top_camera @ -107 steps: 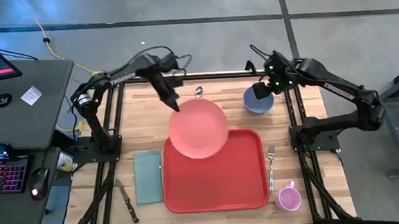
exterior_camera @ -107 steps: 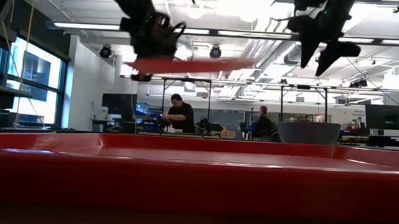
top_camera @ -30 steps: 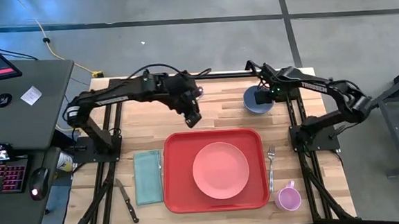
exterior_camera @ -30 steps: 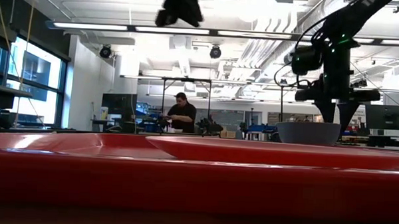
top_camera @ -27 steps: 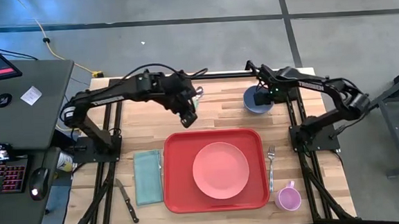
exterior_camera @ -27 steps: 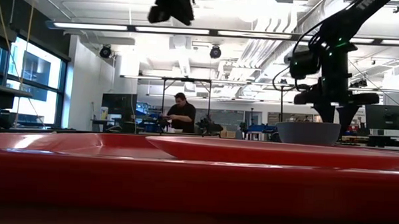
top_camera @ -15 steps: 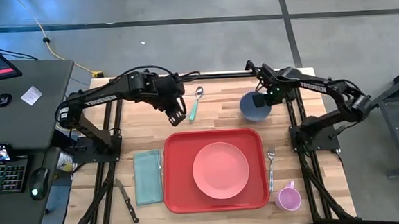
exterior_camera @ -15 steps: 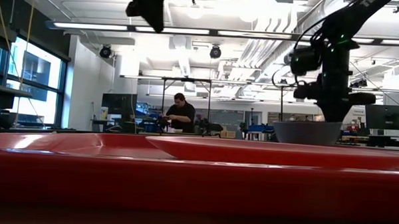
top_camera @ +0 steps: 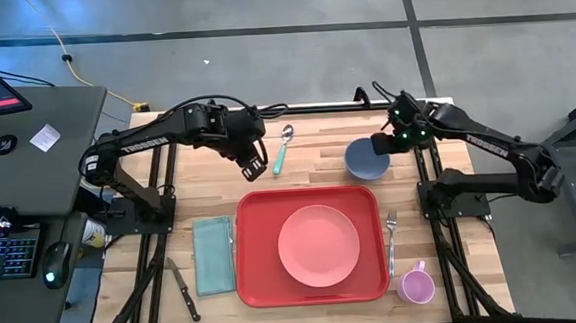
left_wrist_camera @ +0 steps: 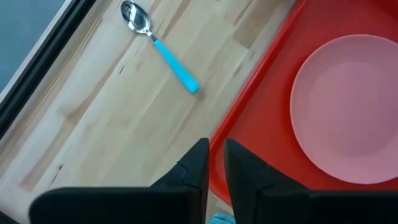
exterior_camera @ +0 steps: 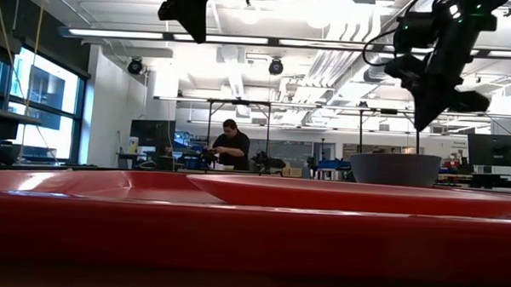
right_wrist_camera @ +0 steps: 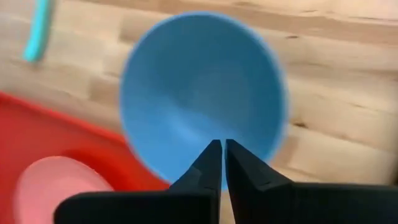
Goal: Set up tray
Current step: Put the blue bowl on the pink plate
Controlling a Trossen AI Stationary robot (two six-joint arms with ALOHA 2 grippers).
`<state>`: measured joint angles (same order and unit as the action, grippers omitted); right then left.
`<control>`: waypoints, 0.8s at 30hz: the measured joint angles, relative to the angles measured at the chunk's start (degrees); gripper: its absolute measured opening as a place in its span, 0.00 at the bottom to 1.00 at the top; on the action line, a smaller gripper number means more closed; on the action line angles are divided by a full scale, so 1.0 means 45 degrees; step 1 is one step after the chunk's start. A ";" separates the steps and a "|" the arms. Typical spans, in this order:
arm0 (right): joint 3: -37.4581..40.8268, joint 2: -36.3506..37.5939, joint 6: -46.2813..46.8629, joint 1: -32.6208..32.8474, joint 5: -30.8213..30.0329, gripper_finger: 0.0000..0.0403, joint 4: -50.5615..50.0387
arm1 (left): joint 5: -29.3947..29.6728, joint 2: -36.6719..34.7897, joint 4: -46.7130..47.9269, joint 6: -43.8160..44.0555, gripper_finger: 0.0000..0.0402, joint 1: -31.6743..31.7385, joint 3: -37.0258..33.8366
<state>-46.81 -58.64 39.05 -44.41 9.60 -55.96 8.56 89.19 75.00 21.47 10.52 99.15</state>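
Observation:
The red tray (top_camera: 257, 284) lies on the wooden table's near middle, and a pink plate (top_camera: 318, 245) rests flat in it. A blue bowl (top_camera: 365, 161) stands on the table just beyond the tray's far right corner. My right gripper (top_camera: 377, 147) is shut and hangs over the bowl's right side; in the low view its tips (exterior_camera: 421, 124) are clear above the bowl's rim (exterior_camera: 396, 157). My left gripper (top_camera: 253, 168) hovers beyond the tray's far left corner, its fingers (left_wrist_camera: 202, 155) a narrow gap apart and empty. A teal-handled spoon (top_camera: 280, 150) lies beside it.
A teal napkin (top_camera: 214, 254) lies left of the tray, with a knife (top_camera: 184, 288) nearer the left front. A fork (top_camera: 392, 237) and a pink mug (top_camera: 416, 286) sit right of the tray. A person (exterior_camera: 232, 144) works in the room beyond the table.
My right gripper has shut at the bowl and then risen off its rim. The bowl has slid a little along the table toward the tray. My left gripper has gone toward the table's left edge, away from the spoon.

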 joint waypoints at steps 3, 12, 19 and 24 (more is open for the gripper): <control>0.0000 0.0063 0.0002 0.0015 -0.1094 0.06 -0.0217 | 0.0000 0.0000 -0.0009 -0.0008 0.19 -0.0004 0.0000; 0.0323 -0.1263 -0.0418 -0.0178 -0.1248 0.38 -0.0172 | 0.0000 0.0000 0.0032 -0.0049 0.18 -0.0004 0.0000; 0.2045 -0.1640 0.0334 -0.0095 -0.0762 0.49 0.0380 | -0.0595 -0.0121 0.0861 0.0547 0.18 -0.0004 -0.0010; 0.2598 -0.1620 0.0975 -0.0027 -0.0597 0.42 0.1013 | -0.0646 -0.0422 0.1047 0.0566 0.18 -0.0008 -0.0010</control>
<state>-35.11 -65.93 43.44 -44.53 6.92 -51.40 5.65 87.29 79.71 24.02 10.48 99.11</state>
